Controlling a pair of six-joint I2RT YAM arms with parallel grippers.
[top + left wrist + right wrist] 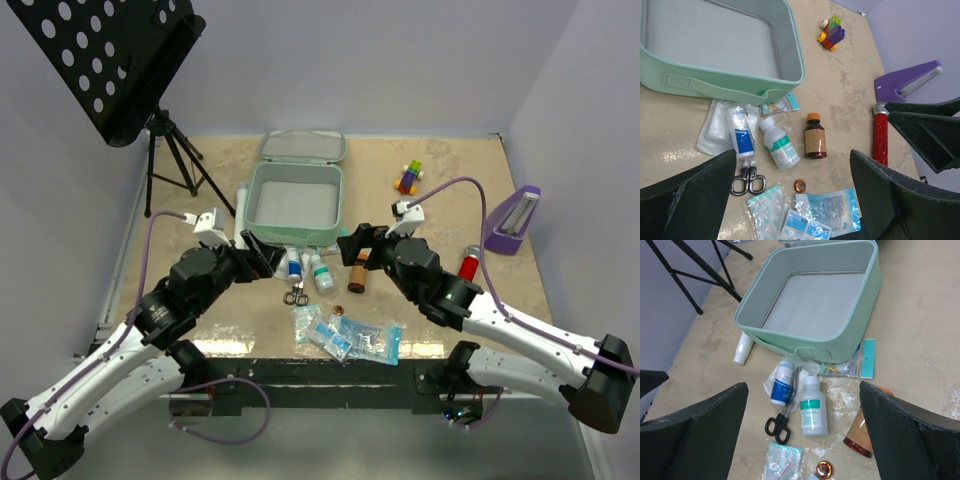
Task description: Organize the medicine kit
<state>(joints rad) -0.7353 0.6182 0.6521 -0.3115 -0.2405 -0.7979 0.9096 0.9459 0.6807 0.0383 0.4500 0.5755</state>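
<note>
The medicine kit (295,210) is a pale mint-green case lying open and empty at the table's middle, its lid (303,147) folded back. It also shows in the left wrist view (730,82) and the right wrist view (805,347). In front of it lie a white bottle with a green label (780,146), a blue-labelled tube (742,137), a brown bottle (815,140), black scissors (747,182), a small copper tin (800,185) and clear packets (825,212). My left gripper (266,258) and right gripper (350,244) hover open and empty over these items.
A red tube (468,265) and a purple wedge (513,220) lie at the right. Toy blocks (409,177) sit at the back right. A black music stand (110,60) on a tripod stands at the back left. A white tube (742,350) lies beside the kit.
</note>
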